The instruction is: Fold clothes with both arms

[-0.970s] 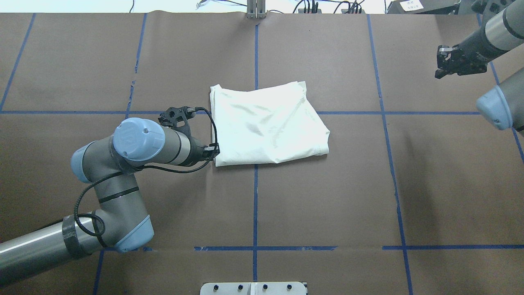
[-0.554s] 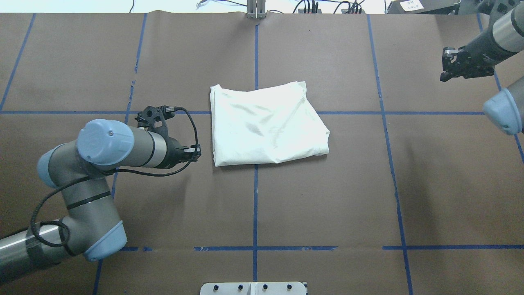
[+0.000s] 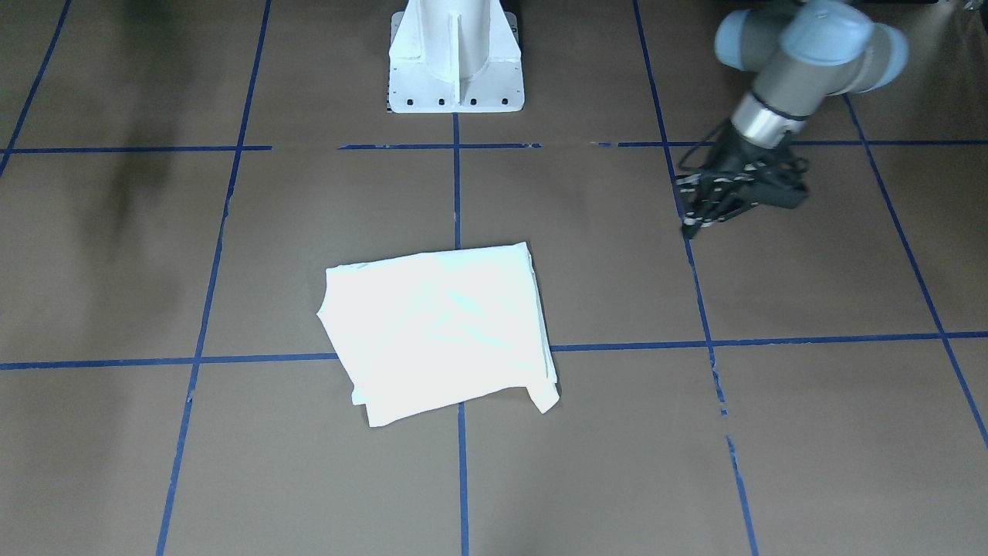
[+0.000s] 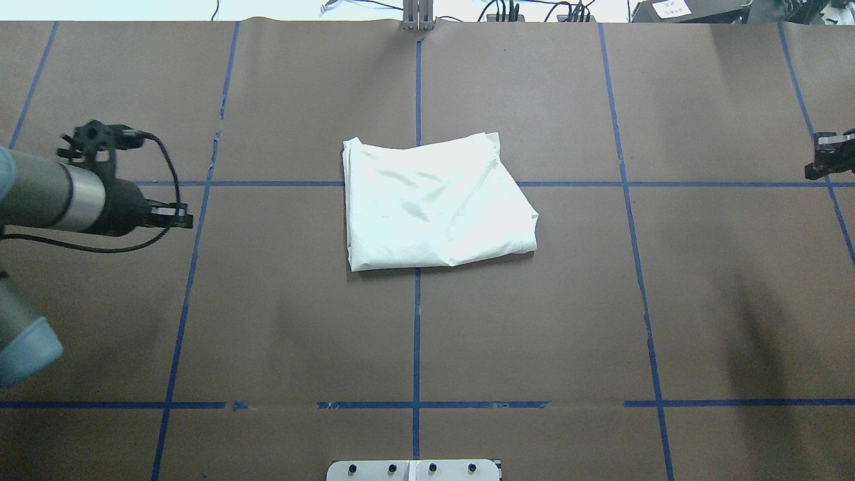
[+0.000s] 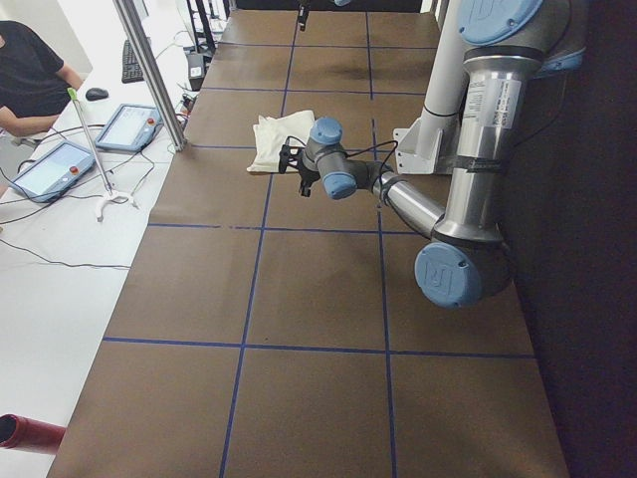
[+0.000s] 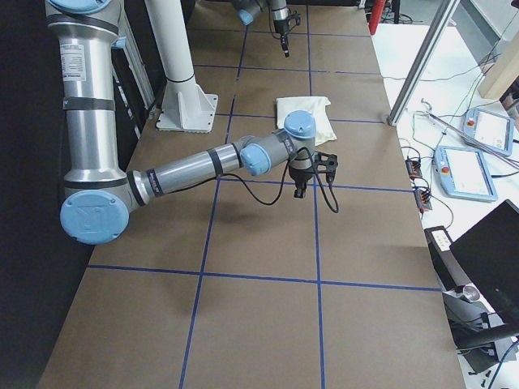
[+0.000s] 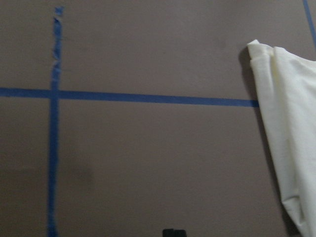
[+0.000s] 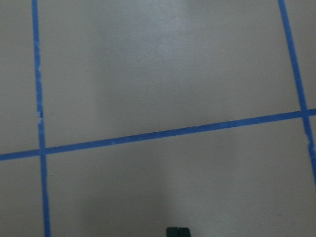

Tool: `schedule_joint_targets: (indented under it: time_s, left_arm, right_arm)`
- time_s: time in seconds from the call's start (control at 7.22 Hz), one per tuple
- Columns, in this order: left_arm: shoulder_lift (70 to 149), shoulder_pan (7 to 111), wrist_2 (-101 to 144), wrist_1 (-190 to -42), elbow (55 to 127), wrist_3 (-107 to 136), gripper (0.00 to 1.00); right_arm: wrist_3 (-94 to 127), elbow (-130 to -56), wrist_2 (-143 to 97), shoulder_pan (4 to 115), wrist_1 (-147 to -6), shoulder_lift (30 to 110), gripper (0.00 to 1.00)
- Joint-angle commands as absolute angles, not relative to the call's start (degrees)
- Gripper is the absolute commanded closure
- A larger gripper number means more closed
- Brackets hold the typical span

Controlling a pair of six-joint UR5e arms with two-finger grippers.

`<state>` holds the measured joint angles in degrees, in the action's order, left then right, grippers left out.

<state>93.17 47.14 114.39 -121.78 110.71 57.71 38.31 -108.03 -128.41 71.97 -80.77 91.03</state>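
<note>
The T-shirt (image 4: 434, 207) lies flat on the brown-papered table (image 4: 300, 321), straight out in front of the pedestal base (image 3: 455, 69), folded into a roughly rectangular pad set slightly askew to the blue tape grid. Only plain cream-white fabric faces up; the underside and the inner layers are hidden. One corner on the side away from the pedestal base sticks out as a small flap in the front-facing view. Neither gripper touches the garment. The left gripper (image 4: 182, 217) hangs above bare table on the robot's left of the pedestal base, well apart from the T-shirt; most of its arm is cut off by the overhead frame edge. In the left wrist view only the very tips show, as one dark block at the bottom edge, so the fingers read as pressed together with nothing between them, and the near edge of the T-shirt enters that view at the right. The right gripper (image 4: 818, 160) is on the robot's right of the pedestal base, about as far out as the T-shirt's far part, and is cropped by the overhead frame. Its wrist view shows two dark tips meeting at a thin seam over bare table and tape lines: closed and empty.
</note>
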Motion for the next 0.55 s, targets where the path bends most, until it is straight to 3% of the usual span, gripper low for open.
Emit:
schedule_joint_targets:
  time_s: [0.0, 0.14, 0.28, 0.42]
  left_arm:
    - [84.6, 61.2, 125.1, -121.6, 112.1, 41.8, 1.00]
    - [82.5, 68.1, 128.7, -120.9, 111.4, 34.4, 1.00]
    - [81.7, 71.2, 129.6, -119.0, 110.7, 30.9, 0.68]
    - [81.8, 75.5, 130.0, -112.6, 110.8, 26.5, 0.01]
  right_arm:
    - [27.4, -107.9, -128.8, 78.3, -81.2, 96.3, 1.00]
    - [22.2, -107.9, -130.7, 81.3, -81.5, 97.8, 1.00]
    - [21.5, -107.4, -131.6, 82.0, -81.3, 98.3, 0.04]
    - [21.4, -106.5, -131.5, 83.6, -81.5, 98.0, 0.00]
